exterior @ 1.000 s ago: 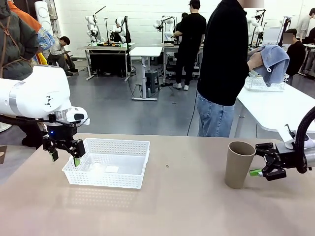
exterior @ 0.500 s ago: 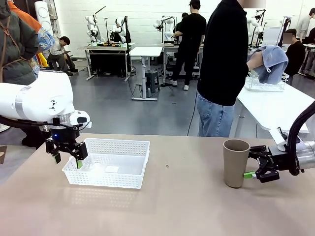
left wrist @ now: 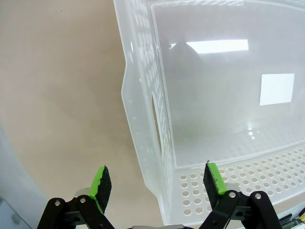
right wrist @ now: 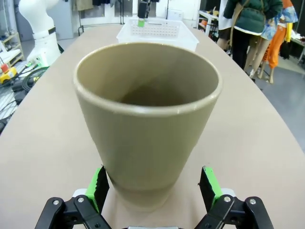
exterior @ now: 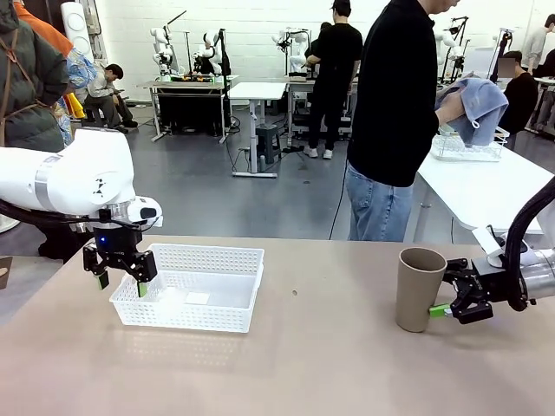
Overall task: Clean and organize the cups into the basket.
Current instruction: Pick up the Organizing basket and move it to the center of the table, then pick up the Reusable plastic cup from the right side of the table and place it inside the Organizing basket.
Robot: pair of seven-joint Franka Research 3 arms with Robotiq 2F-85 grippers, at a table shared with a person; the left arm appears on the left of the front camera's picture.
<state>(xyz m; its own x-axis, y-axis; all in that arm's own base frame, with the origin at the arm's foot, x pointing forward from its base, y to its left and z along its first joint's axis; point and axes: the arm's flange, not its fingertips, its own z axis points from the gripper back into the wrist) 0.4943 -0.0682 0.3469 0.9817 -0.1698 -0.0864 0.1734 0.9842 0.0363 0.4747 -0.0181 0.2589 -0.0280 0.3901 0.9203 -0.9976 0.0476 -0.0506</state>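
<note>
A tall, tapered, handleless matte taupe cup [exterior: 420,290] is standing upright, mouth up, on the smooth beige tabletop [exterior: 329,364] toward the robot's right. The right gripper [exterior: 447,295] is lying level at the cup's lower part. In the right wrist view its green pads are flanking the cup [right wrist: 147,119] near the base. The right gripper [right wrist: 155,185] is spread wide, with a sliver of table showing past one pad, so it is gripping nothing.

Well apart, toward the robot's left, a shallow rectangular white plastic basket [exterior: 205,251] is sitting with its lattice-holed walls and solid rim. Its glossy floor is reflecting the ceiling lights. The left gripper [exterior: 122,282] is hanging over the basket's left short wall. From its wrist camera the left gripper [left wrist: 157,177] is parted, one pad over bare table and the other over the basket [left wrist: 125,90]; whether either is touching the plastic is unclear.

A broad stretch of bare tabletop is lying open between basket and cup. Across the table a person in a black top [exterior: 399,104] is holding a soft blue-grey cloth [exterior: 482,102].
</note>
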